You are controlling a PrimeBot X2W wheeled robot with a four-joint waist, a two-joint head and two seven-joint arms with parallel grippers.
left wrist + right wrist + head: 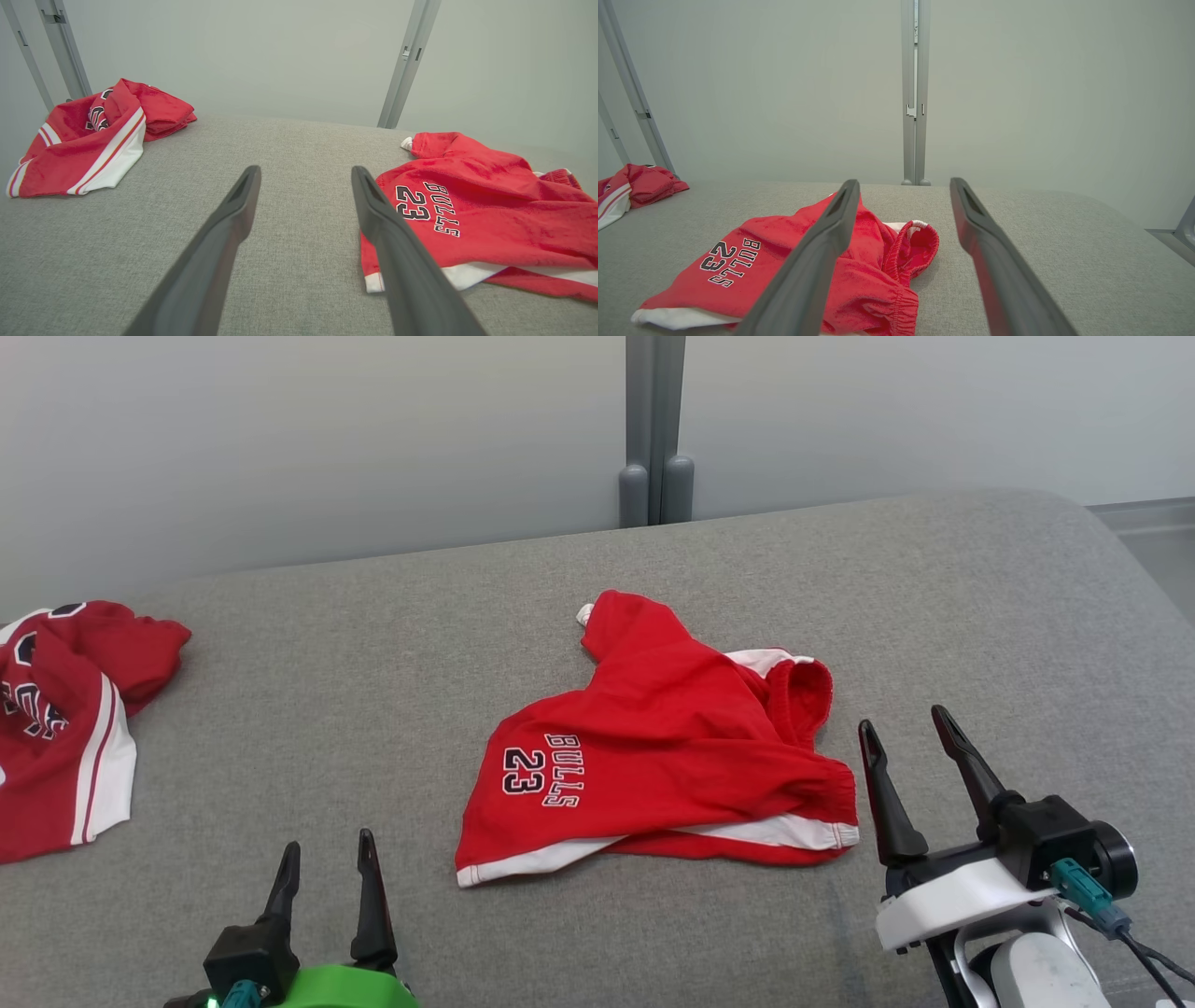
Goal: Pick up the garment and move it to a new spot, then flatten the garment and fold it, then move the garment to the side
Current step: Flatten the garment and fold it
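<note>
The garment (663,747) is a pair of red shorts with white trim and "BULLS 23" lettering, lying crumpled in the middle of the grey padded surface (373,691). It also shows at the right of the left wrist view as the garment (490,210) and at the lower left of the right wrist view as the garment (784,270). My left gripper (327,845) hovers open near the front edge, left of the shorts. Open too, my right gripper (904,721) stands just right of the elastic waistband. Neither touches the cloth.
A second red and white garment (65,719) lies bunched at the far left of the surface. A grey post (655,429) stands against the pale wall behind. The surface curves away at the right, with floor (1158,541) beyond.
</note>
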